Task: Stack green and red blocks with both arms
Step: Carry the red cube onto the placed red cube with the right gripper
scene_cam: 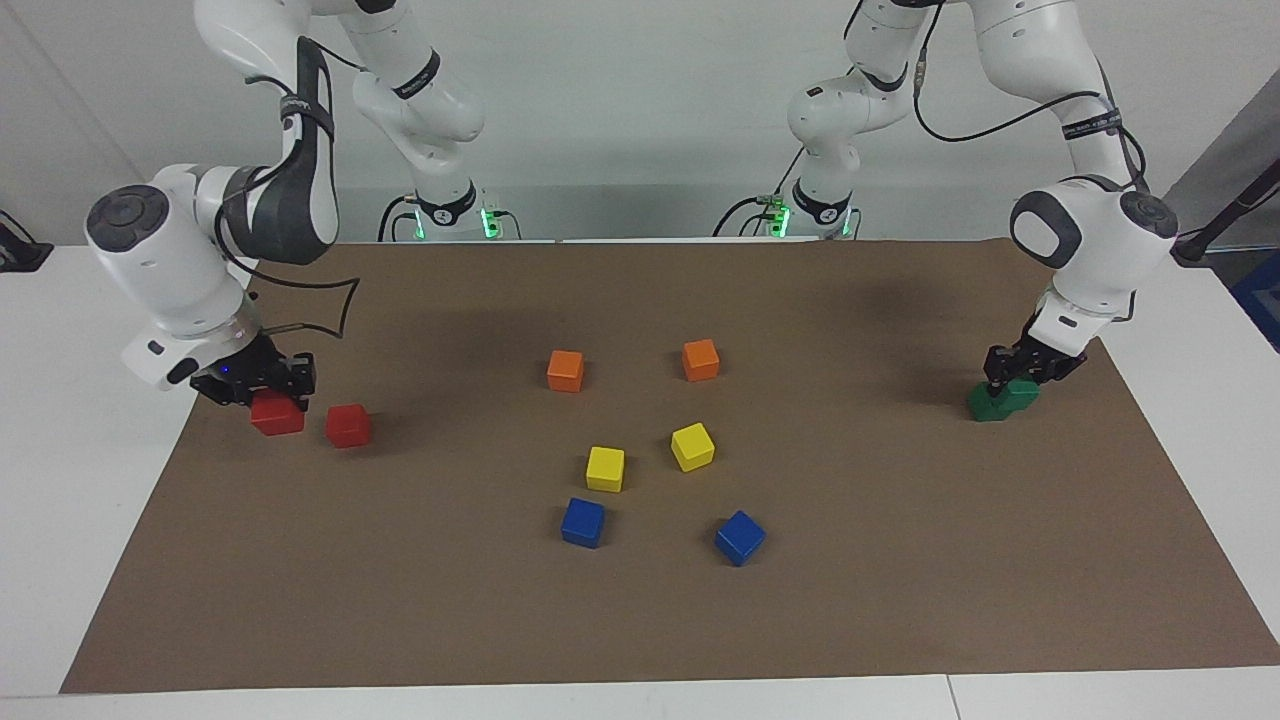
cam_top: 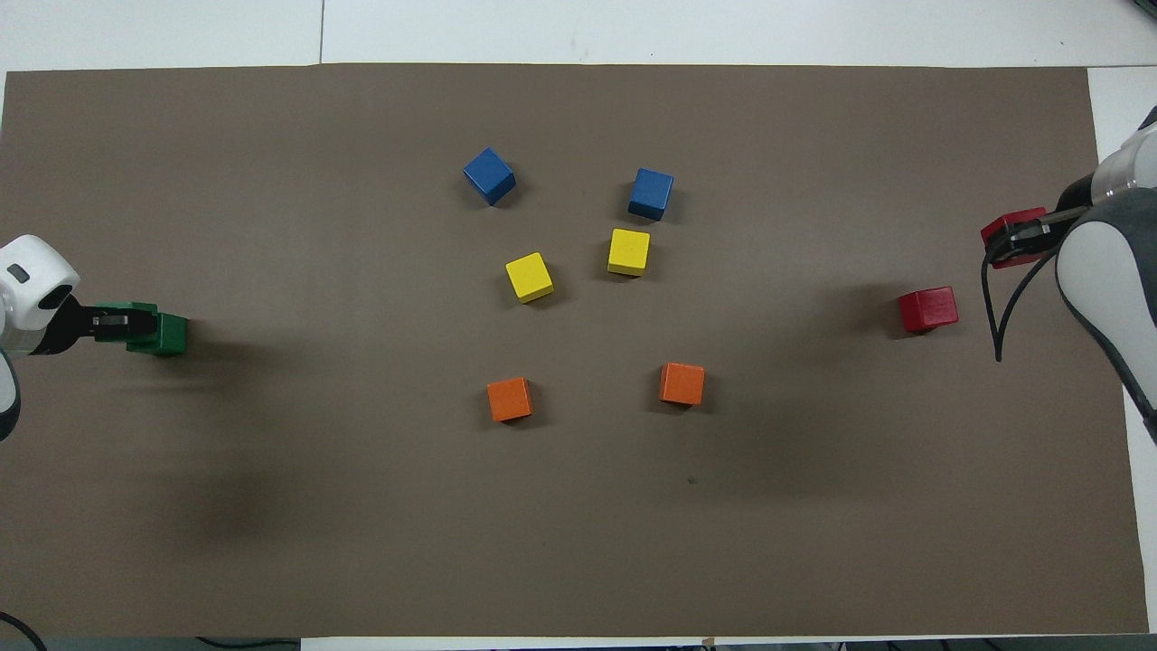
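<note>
My left gripper is letting go of a green block at its end of the mat. Right gripper pinches a red block, beside the second red.

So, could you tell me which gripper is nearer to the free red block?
The right. The right gripper is at the other red block right beside the free red block; the left gripper is at the green blocks, at the left arm's end.

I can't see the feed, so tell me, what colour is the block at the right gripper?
Red, clearest in the facing view.
</note>
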{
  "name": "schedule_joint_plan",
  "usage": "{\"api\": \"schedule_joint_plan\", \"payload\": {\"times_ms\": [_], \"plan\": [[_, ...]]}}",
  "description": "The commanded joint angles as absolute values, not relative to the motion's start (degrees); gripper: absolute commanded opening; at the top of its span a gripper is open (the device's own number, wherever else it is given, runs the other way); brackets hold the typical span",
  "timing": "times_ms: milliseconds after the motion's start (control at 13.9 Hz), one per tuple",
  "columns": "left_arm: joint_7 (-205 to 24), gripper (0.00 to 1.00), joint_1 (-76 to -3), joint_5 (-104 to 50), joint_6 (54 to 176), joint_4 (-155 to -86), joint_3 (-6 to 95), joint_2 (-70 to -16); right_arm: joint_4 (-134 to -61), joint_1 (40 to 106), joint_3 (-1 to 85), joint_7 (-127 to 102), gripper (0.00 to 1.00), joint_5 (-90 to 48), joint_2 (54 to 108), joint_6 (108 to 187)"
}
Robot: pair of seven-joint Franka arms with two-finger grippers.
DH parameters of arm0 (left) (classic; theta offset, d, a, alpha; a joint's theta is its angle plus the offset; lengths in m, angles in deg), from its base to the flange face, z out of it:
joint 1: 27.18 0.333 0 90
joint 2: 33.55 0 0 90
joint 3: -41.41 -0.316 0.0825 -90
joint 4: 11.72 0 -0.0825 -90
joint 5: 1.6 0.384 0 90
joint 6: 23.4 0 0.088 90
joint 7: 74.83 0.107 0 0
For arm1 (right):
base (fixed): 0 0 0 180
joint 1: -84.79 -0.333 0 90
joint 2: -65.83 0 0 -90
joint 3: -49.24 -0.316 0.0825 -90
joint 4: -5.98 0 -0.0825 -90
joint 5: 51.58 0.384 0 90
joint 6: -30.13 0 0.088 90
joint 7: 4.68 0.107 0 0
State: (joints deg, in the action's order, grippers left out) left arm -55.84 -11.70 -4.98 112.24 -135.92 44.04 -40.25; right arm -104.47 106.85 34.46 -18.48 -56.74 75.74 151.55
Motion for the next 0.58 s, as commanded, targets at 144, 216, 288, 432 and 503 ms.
{"api": "schedule_joint_plan", "payload": {"times_ms": [144,216,288,432,503], "plan": [[-55.3,1.00,-11.7,-5.7,113.7,-137.2,44.1,-39.5,-114.9,107.5,34.0,-18.9,0.00,-54.9,69.9,157.5],[-55.3,1.00,-11.7,-5.7,113.4,-136.9,44.1,-39.7,-115.8,107.4,34.0,-18.9,0.00,-54.9,69.5,158.4],[-55.4,1.00,-11.8,-5.7,113.2,-136.2,44.1,-39.8,-116.3,107.5,34.0,-19.0,0.00,-54.9,69.4,158.9],[-55.4,1.00,-11.9,-5.6,111.3,-133.7,44.1,-39.8,-116.8,107.5,34.0,-18.9,0.00,-54.9,69.7,160.1],[-55.5,1.00,-11.9,-5.6,109.4,-131.9,44.2,-39.8,-117.0,107.5,34.0,-18.7,0.00,-54.9,69.9,160.4]]}}
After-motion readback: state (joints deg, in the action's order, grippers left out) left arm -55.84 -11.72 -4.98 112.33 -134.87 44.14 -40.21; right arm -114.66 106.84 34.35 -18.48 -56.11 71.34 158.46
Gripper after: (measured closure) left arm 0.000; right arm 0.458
